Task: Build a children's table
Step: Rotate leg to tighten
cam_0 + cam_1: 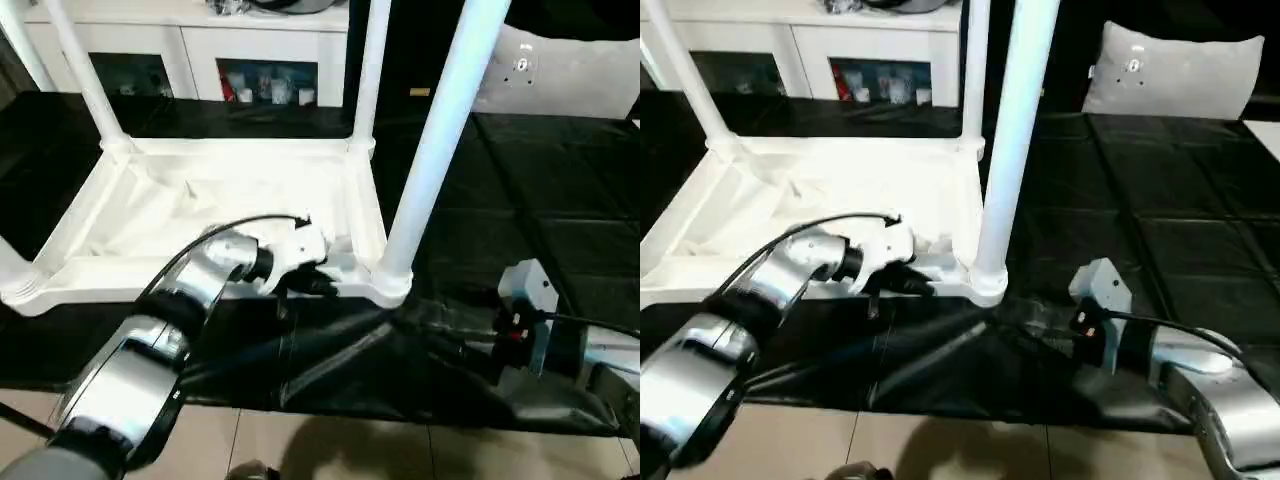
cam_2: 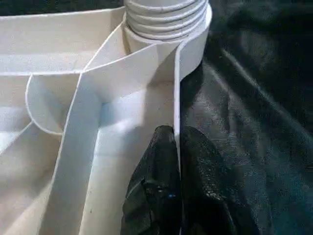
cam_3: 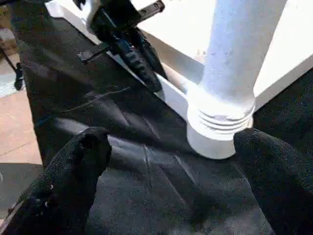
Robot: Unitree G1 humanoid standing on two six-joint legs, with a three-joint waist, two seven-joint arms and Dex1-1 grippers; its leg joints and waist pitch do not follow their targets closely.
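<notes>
The children's table lies upside down on the black-covered worktable, ribbed underside up. White legs stand upright in its corner sockets, the near-right leg closest to me. My left gripper is shut on the thin near rim of the top, one black finger on each side, just beside that leg's threaded socket. My right gripper is open low over the cloth, its two black fingers spread wide in front of the near-right leg's base without touching it.
A white cabinet with glass doors runs behind the worktable. A pale grey cushion sits at the back right. The black cover is wrinkled near the front edge, and tiled floor lies below it.
</notes>
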